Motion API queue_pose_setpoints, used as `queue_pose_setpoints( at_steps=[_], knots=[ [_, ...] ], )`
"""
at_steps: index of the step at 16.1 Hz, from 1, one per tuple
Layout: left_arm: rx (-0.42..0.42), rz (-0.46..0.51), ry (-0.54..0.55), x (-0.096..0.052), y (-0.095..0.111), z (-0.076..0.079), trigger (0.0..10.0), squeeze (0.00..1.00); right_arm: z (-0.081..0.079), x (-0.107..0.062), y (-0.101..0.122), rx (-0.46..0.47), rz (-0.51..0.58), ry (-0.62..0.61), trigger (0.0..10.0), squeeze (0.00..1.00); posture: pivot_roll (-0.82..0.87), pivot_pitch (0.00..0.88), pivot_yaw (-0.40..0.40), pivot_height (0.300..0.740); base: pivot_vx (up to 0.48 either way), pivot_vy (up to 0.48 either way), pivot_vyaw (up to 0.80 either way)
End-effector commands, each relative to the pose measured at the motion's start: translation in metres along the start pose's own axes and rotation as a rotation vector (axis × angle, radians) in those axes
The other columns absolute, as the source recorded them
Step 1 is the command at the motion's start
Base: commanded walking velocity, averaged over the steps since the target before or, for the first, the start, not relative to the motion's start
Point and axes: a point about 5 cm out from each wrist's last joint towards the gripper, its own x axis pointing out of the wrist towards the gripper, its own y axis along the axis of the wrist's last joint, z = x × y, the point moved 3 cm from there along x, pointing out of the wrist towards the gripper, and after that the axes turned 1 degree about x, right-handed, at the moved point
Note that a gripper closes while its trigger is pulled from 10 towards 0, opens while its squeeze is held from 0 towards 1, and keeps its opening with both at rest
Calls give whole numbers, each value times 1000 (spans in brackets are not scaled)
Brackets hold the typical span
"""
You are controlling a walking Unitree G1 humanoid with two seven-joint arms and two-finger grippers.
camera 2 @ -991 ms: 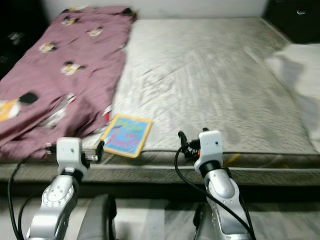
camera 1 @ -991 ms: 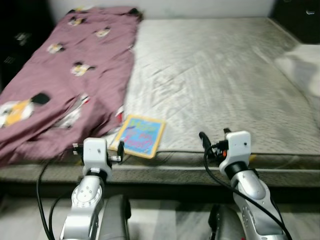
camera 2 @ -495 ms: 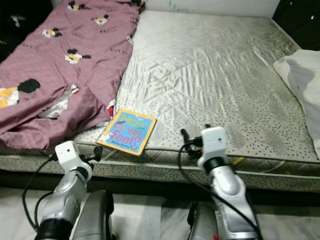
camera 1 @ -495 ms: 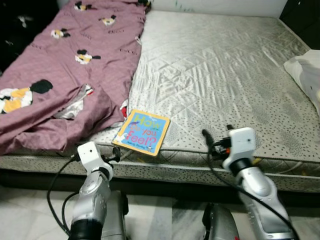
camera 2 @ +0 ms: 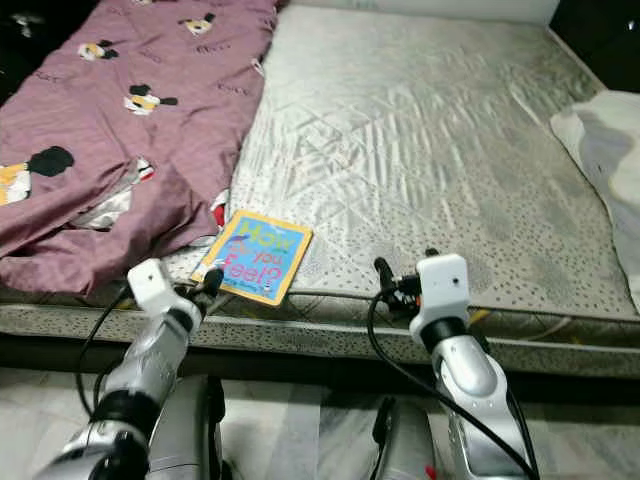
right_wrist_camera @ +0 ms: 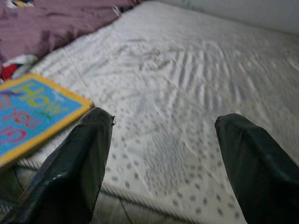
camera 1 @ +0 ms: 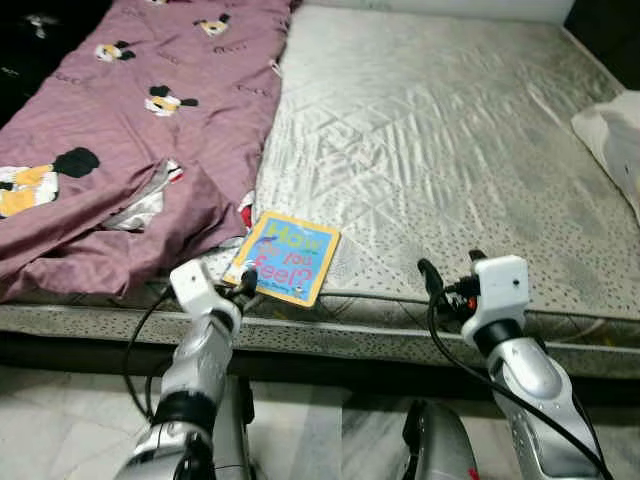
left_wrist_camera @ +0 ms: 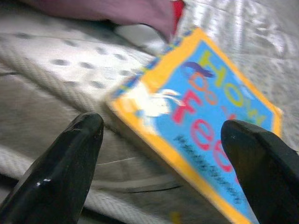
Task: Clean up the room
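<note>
A blue picture book with an orange border (camera 1: 285, 258) lies flat near the front edge of the grey mattress (camera 1: 450, 150), beside a rumpled maroon blanket (camera 1: 120, 130). My left gripper (camera 1: 243, 285) is open just short of the book's near corner, its black fingers (left_wrist_camera: 60, 172) either side of the book (left_wrist_camera: 201, 126) without touching it. My right gripper (camera 1: 448, 278) hovers open at the mattress edge, to the right of the book, its fingers (right_wrist_camera: 74, 168) holding nothing; the book's corner (right_wrist_camera: 32, 112) lies off to its side.
A white pillow (camera 1: 615, 135) lies at the mattress's right edge. The mattress sits low on a tiled floor (camera 1: 60, 420). Dark furniture stands at the far left (camera 1: 30, 40). Cables run along both silver arms.
The camera has tilted down and come closer. My left gripper has advanced up to the book's near corner. The right gripper holds roughly the same spot at the mattress edge.
</note>
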Motion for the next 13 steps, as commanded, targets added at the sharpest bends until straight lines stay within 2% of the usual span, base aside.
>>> queue_pose_setpoints(
  at_steps=[1,3,6,8,9,10,13],
  knots=[
    [-26,-49,-28,2,-11,4,10000,0,5,-4,5,-7,9,-18,10000,0,-165,167,-18,536,0,0,0],
    [-41,-59,-48,3,-14,8,10000,0,6,-5,7,-8,11,-22,10000,0,-172,170,-16,536,0,0,0],
    [-73,-115,-120,5,-23,21,10000,0,8,-7,11,-15,13,-30,10000,0,-190,178,-10,536,0,0,0],
    [-65,-138,-168,5,-27,28,10000,0,9,-8,12,-17,15,-36,10000,0,-199,178,-4,536,0,0,0],
    [-72,-142,-190,5,-27,31,7255,0,9,-8,13,-16,15,-37,10000,0,-199,178,-4,536,0,0,0],
    [-73,-129,-215,6,-25,35,0,0,8,-8,13,-15,17,-39,10000,0,-202,178,-1,536,0,0,0],
    [-85,-103,-245,8,-18,41,0,0,8,-9,13,-14,16,-43,10000,0,-206,174,3,536,0,0,0]
  ],
)
